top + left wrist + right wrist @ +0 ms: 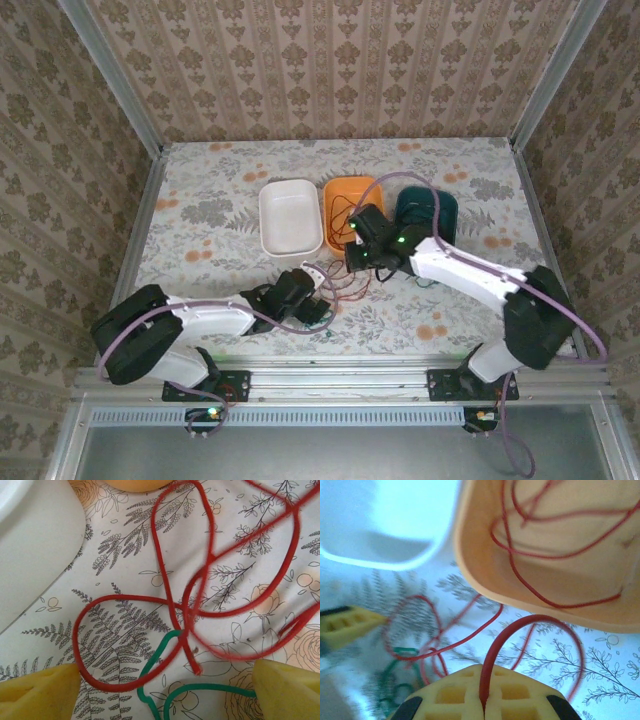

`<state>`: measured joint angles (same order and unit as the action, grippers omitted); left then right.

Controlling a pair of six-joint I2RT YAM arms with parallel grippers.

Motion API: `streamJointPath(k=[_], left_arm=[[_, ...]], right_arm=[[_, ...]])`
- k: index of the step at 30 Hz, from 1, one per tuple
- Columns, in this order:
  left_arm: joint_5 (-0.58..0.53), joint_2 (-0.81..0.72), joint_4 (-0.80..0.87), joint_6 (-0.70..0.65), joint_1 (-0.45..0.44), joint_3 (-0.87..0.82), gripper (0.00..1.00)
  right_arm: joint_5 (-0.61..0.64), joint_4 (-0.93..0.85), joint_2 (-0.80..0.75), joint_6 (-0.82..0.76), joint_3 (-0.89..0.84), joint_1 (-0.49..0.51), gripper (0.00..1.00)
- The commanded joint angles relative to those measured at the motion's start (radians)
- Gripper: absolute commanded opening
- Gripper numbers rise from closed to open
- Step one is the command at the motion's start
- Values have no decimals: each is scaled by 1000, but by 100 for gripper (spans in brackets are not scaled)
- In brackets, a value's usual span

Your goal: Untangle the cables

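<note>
Gripping red cable (520, 619) in clenched right hand (484, 700) at six o'clock of orange tub (470, 555), seemingly to draw it free, with left hand (162, 687) released over tangle (185, 615).

Papered enclosure, floral tabletop.
Three walls (330, 60) carried beige damask wallpaper, joined by pale metal corner posts (110, 70). Tabletop (200, 220) was white with grey foliage and orange blooms; an aluminium rail (340, 385) ran along its near edge. Light even.

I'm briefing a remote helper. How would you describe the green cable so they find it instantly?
On the floral table, in front of the white tub and orange tub, lies a tangle of red cables. The green cable curls at its near edge, the only green strand there.
</note>
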<state>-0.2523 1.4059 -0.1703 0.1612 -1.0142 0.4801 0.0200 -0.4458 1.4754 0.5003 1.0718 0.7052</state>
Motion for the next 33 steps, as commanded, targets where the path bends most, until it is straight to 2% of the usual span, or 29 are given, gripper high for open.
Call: streamJointPath(k=[1,10,15,18,21,25,33], left_arm=[[-20,21,-31,-5,1,5,90],[-33,26,-56,10,5,-11,90],[-32,-42,-88,11,6,-51,90],[-35,-104,-98,11,11,-64,91],[-40,-165,-86,26,31,-55,92],[-49,-240,-71,68,76,-28,93],[-115,-401,-21,126,170,-56,94]], right_arm=[[-14,3,-79,26,28,3,0],[217,-40,-238,-71,205,-4,0],[255,-18,-234,-125,258,-47,0],[206,-5,-181,-123,275,-104,0],[90,26,-94,-140,282,-167,0],[28,9,72,-199,333,-205,0],[51,-51,341,-299,466,-216,0]])
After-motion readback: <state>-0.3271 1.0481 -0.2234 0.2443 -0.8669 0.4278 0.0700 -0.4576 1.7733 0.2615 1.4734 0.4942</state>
